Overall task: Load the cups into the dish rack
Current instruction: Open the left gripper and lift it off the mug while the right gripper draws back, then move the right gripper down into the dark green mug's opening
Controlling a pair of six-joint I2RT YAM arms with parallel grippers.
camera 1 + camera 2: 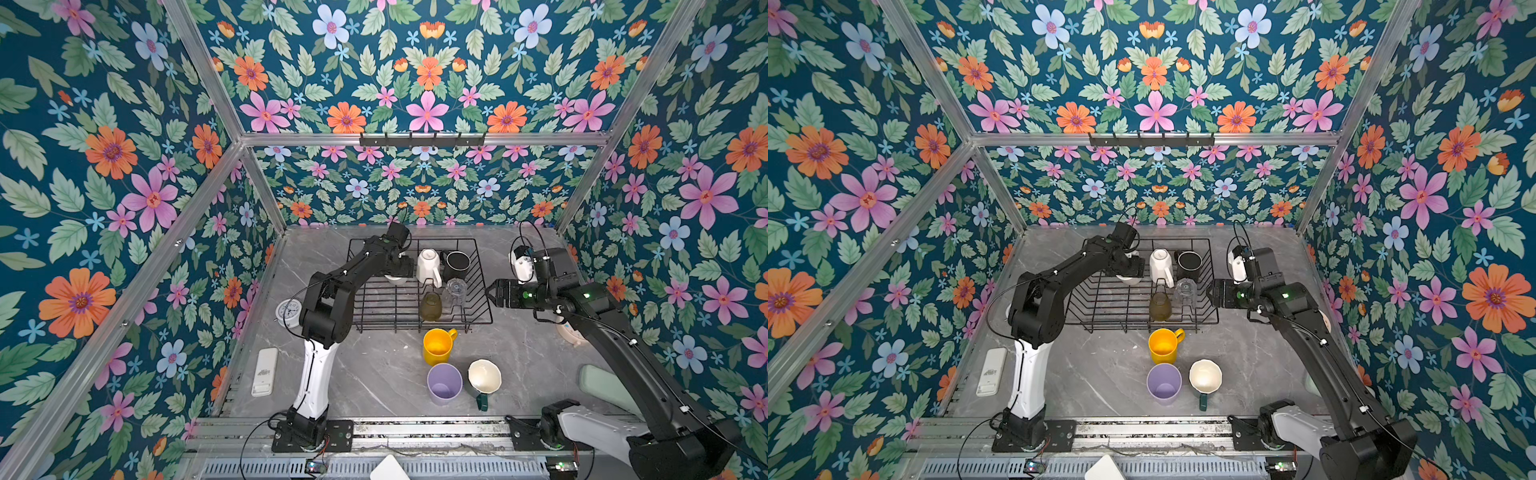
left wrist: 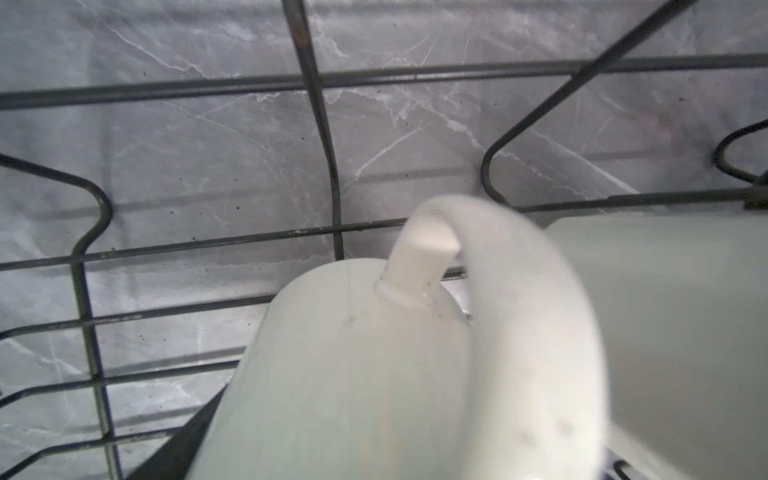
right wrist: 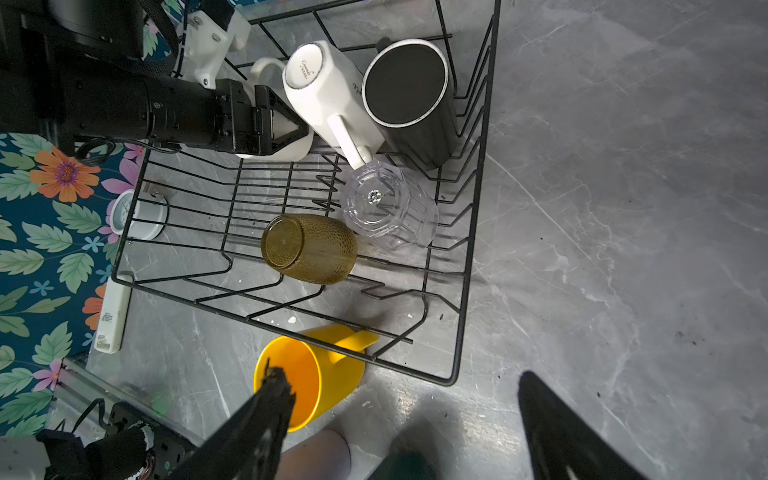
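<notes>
The black wire dish rack point(image 1: 374, 309) point(image 1: 1100, 305) holds an upturned white mug point(image 1: 428, 266), a black mug point(image 1: 456, 262), a clear glass point(image 3: 388, 208) and an olive-amber glass point(image 3: 311, 249). My left gripper point(image 1: 402, 272) reaches into the rack's far part, its fingers open on either side of another white mug point(image 2: 353, 374) point(image 3: 297, 147) that lies there. The right gripper point(image 1: 489, 291) point(image 3: 401, 380) hangs open and empty beside the rack's right side. On the table in front stand a yellow mug point(image 1: 437, 345), a lilac tumbler point(image 1: 444, 383) and a teal, cream-inside mug point(image 1: 484, 377).
A round clock point(image 1: 287, 309) and a white remote point(image 1: 264, 371) lie left of the left arm. A black hook rail point(image 1: 422, 140) hangs on the back wall. A pale green object point(image 1: 598, 382) lies under the right arm.
</notes>
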